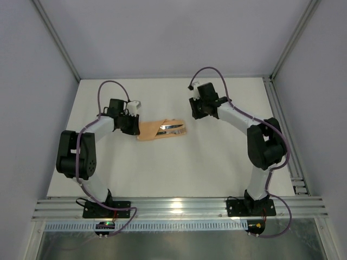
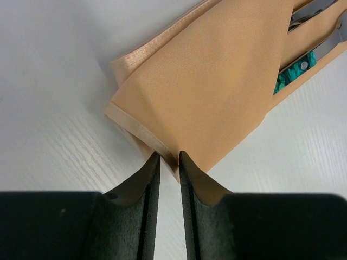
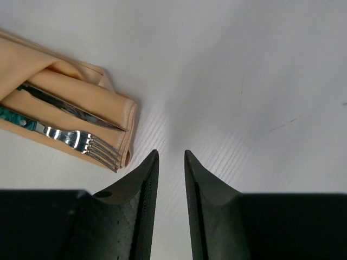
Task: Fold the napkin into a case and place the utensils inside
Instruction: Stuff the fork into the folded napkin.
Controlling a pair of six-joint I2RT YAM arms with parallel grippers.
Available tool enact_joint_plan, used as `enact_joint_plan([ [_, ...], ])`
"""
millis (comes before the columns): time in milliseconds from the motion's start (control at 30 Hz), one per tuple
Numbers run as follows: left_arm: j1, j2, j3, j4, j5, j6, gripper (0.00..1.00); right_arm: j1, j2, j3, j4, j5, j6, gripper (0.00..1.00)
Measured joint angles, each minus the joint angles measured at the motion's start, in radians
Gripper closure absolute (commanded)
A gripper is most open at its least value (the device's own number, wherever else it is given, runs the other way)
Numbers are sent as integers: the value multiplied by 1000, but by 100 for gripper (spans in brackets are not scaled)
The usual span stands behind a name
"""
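The peach-orange napkin is folded into a flat case (image 1: 154,131) lying mid-table, and it also shows in the left wrist view (image 2: 217,81) and the right wrist view (image 3: 81,92). A knife (image 3: 70,108) and a fork (image 3: 81,142) with teal handles (image 2: 293,73) lie tucked in it, their silver ends (image 1: 172,128) sticking out on the right. My left gripper (image 1: 134,129) (image 2: 169,157) is at the case's left end, jaws a narrow gap apart, with the cloth's corner right at the tips. My right gripper (image 1: 194,112) (image 3: 171,154) hovers just right of the case, slightly open and empty.
Bare white tabletop (image 1: 217,162) surrounds the case. Metal frame rails run along the near edge (image 1: 179,208) and the right side (image 1: 284,141). Grey walls close in the back and sides.
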Motion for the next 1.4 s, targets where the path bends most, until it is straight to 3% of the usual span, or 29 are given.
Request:
enact_joint_plan([
  [200, 1, -13, -16, 0, -6, 1, 79, -3, 58, -79, 10, -37, 180, 72],
  [300, 1, -13, -21, 0, -6, 1, 81, 16, 64, -103, 32, -75, 215, 77],
  [700, 1, -14, -33, 0, -15, 2, 85, 13, 64, -154, 114, -124, 288, 74],
  [933, 1, -16, -37, 0, -23, 4, 84, 13, 93, -154, 132, -150, 298, 80],
  [1100, 1, -18, -37, 0, -24, 5, 89, 13, 101, -154, 146, -172, 314, 96],
  [1400, 1, -18, -37, 0, -24, 20, 93, 22, 101, -154, 181, -192, 347, 96],
])
